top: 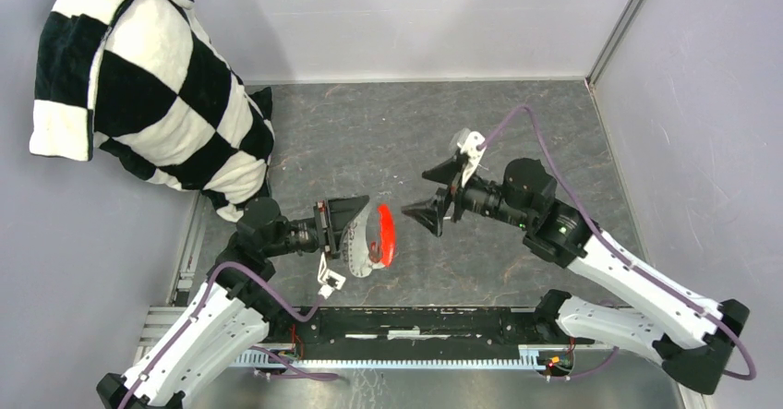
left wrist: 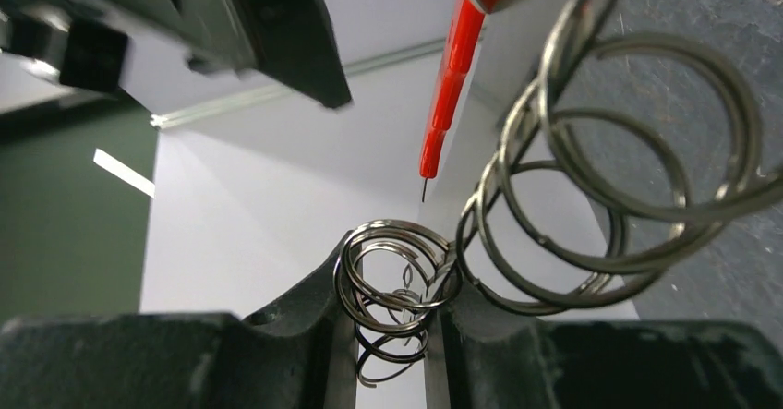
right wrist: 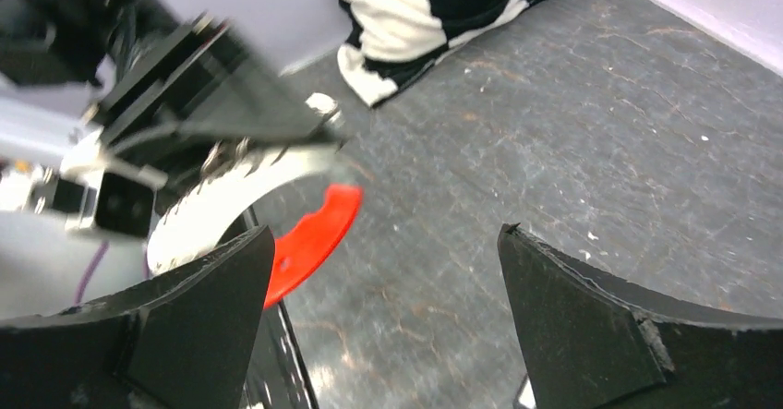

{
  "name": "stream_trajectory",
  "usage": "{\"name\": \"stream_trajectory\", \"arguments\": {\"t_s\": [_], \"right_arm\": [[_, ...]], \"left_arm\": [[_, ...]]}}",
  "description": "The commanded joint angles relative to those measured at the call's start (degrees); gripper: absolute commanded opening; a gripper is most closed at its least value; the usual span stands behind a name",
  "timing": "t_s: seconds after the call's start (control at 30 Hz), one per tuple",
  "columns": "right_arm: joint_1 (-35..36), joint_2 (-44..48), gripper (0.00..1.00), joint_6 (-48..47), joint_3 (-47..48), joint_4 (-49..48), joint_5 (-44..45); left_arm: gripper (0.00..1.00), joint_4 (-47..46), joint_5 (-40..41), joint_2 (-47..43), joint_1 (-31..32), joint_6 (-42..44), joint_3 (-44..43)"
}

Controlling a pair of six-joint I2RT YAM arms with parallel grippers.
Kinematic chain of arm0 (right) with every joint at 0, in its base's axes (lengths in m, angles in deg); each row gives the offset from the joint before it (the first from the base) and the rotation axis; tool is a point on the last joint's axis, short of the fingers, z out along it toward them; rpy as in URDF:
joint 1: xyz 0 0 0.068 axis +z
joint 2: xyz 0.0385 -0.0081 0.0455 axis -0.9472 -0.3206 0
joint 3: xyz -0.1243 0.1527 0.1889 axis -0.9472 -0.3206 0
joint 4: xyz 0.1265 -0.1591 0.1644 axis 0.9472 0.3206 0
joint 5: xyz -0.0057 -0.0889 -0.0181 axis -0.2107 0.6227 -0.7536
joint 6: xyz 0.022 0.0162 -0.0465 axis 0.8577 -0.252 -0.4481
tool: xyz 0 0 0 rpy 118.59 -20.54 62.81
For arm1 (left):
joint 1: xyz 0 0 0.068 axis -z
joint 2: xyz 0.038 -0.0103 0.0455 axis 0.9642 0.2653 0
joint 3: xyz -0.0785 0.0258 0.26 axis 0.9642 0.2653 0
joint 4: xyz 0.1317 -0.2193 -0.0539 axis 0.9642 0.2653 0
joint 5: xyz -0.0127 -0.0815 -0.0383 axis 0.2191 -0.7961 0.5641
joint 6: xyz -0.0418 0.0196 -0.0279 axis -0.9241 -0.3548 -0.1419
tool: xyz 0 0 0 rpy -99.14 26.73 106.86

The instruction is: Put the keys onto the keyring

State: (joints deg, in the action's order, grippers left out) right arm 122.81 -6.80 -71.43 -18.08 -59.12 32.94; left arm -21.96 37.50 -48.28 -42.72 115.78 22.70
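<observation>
With left gripper (left wrist: pixel 390 344), pinches thin keyring (left wrist: pixel 449 267) at small loop: light, stiff, slippery, probably swivels. Holds right gripper (right wrist: pixel 386 243) spread, empty.

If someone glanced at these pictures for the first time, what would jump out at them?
The bright red fob, at the left gripper near the middle of the table, catches the eye first; the left wrist view shows the keyring pinched between that gripper's fingers. Next comes the black-and-white checkered cloth in the far left corner. The right gripper faces the fob, open and empty.
</observation>
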Motion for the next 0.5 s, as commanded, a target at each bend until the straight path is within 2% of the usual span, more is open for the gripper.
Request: {"name": "stream_trajectory", "arguments": {"t_s": [0.0,0.13,0.23,0.47], "right_arm": [[-7.0,-5.4,0.98,15.5,-4.4,-16.8,-13.0],[-9.5,-9.5,0.98,32.5,-11.8,-37.4,-24.5],[-9.6,-11.5,0.98,36.7,-13.1,-42.0,-28.0],[-7.9,-13.1,0.98,43.0,-17.3,-51.1,-29.6]], "left_arm": [[0.02,5.3,-8.7,-1.2,0.0,27.5,-2.0],[0.02,7.7,-9.3,-1.7,0.0,31.6,-2.7],[0.02,7.7,-8.9,-1.7,0.0,32.1,-2.7],[0.02,6.1,-8.3,-1.1,0.0,31.4,-2.5]]}}
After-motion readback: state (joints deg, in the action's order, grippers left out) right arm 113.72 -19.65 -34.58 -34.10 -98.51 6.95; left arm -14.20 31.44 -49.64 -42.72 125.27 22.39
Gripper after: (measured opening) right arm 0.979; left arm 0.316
